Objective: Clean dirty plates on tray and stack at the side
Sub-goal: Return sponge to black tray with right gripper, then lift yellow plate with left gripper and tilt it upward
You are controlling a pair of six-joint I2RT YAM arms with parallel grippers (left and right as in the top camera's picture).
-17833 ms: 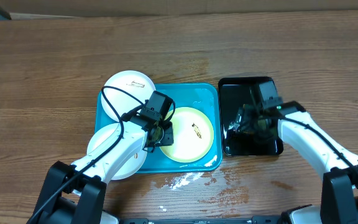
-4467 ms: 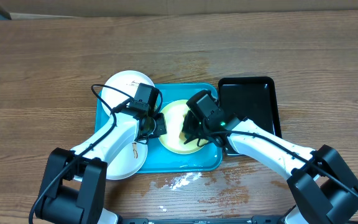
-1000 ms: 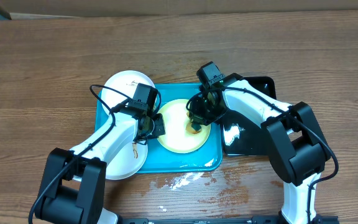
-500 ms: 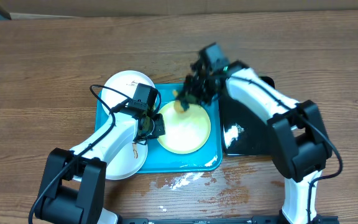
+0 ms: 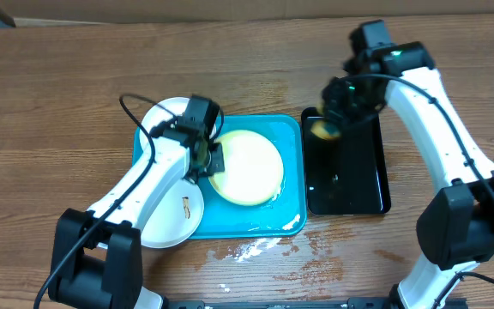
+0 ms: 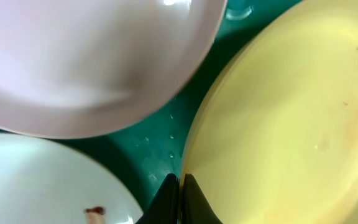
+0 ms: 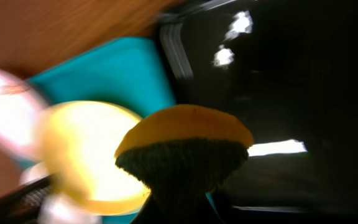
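Tray [image 5: 286,215] in turquoise sits mid-frame, the yellow plate [image 5: 251,167] held up over it, the upper white plate [image 5: 168,116] and the smudged lower white plate [image 5: 177,219] over its left edge. The left gripper [image 5: 205,161] is clamped on the yellow plate's left rim, so that plate lies to its right and the white ones just to its left. The right gripper [image 5: 328,128], pinched on a sponge [image 5: 322,131], hangs over the black tray [image 5: 350,184] at right, apart from every plate.

Far-left corner of the large turquoise rectangular plastic tray [image 5: 294,184] is blocked by a round white plate [image 5: 165,120]. The near-left side is blocked by a second white plate [image 5: 178,225] and the left arm [image 5: 148,184]. Bare strips are seen right of and nearer than the pale yellow round plate [image 5: 251,167]. The far end of the glossy black tray [image 5: 350,184] is overhung by the right gripper [image 5: 326,129] and its yellow-and-dark sponge [image 7: 185,134].
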